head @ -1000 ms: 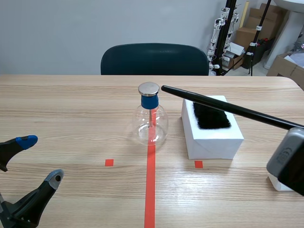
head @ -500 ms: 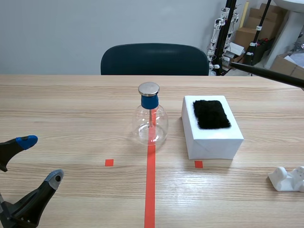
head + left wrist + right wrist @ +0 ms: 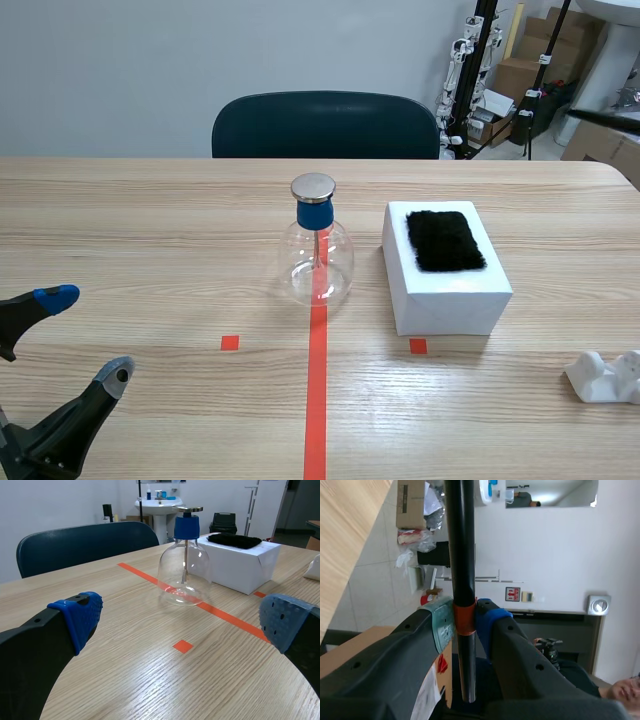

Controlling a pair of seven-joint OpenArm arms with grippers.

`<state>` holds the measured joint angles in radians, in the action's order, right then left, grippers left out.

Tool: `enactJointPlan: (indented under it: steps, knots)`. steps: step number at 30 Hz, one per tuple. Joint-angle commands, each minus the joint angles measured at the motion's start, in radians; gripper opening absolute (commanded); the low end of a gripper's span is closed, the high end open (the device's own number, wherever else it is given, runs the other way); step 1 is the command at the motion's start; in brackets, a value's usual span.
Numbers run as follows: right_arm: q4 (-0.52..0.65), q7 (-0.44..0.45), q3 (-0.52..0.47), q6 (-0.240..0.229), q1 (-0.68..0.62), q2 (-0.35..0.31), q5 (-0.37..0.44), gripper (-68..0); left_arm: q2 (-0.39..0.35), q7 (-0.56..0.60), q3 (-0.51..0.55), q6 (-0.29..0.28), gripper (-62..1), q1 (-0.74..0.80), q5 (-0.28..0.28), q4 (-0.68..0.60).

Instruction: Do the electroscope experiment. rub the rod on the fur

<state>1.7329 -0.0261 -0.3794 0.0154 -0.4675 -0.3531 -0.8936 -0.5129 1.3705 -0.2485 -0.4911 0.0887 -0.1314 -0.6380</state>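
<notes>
A black rod (image 3: 460,555) with an orange band is pinched between the pads of my right gripper (image 3: 465,621), which is shut on it. In the scene view only the rod's tip (image 3: 604,117) shows, high at the right edge, far from the fur; the right gripper itself is out of that view. The black fur (image 3: 445,240) lies on top of a white box (image 3: 450,298), right of the glass electroscope flask (image 3: 320,252) with its blue stopper and metal disc. My left gripper (image 3: 85,336) stays open near the table's front left, with the flask (image 3: 184,565) ahead of it.
A white moulded rod stand (image 3: 605,378) lies at the table's right front edge. A dark chair (image 3: 325,125) is pushed in at the far side. Boxes and equipment stand on the floor beyond the right corner.
The rod, which lay across above the fur box a second ago, has swung up and off to the right. The right gripper has left the scene view. The left arm is unmoved.
</notes>
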Motion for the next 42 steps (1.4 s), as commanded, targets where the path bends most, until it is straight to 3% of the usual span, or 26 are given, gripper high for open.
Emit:
enactJointPlan:
  steps: [1,10,16,24,32,42]
  knots:
    - [0.008,-0.011,0.031,-0.009,0.05,-0.048,-0.003,-57.3,-0.006,0.018,0.003,-0.002,1.4,-0.003,0.007,-0.009]
    - [-0.165,-0.065,0.283,-0.013,0.265,-0.187,-0.09,-57.3,-0.006,0.018,0.003,-0.002,1.4,-0.003,0.007,-0.009]
    - [-0.283,-0.045,0.406,-0.012,0.352,-0.212,-0.195,-57.3,-0.006,0.018,0.003,-0.002,1.4,-0.003,0.007,-0.009]
    - [-0.354,0.056,0.426,-0.007,0.37,-0.212,-0.32,-57.3,-0.006,0.018,0.003,-0.002,1.4,-0.003,0.007,-0.009]
    - [-0.364,0.097,0.426,-0.008,0.37,-0.212,-0.425,-57.3,-0.006,0.018,0.003,-0.002,1.4,-0.003,0.007,-0.009]
    - [-0.382,0.18,0.426,-0.008,0.37,-0.211,-0.48,-57.3,-0.006,0.018,0.003,-0.002,1.4,-0.003,0.007,-0.009]
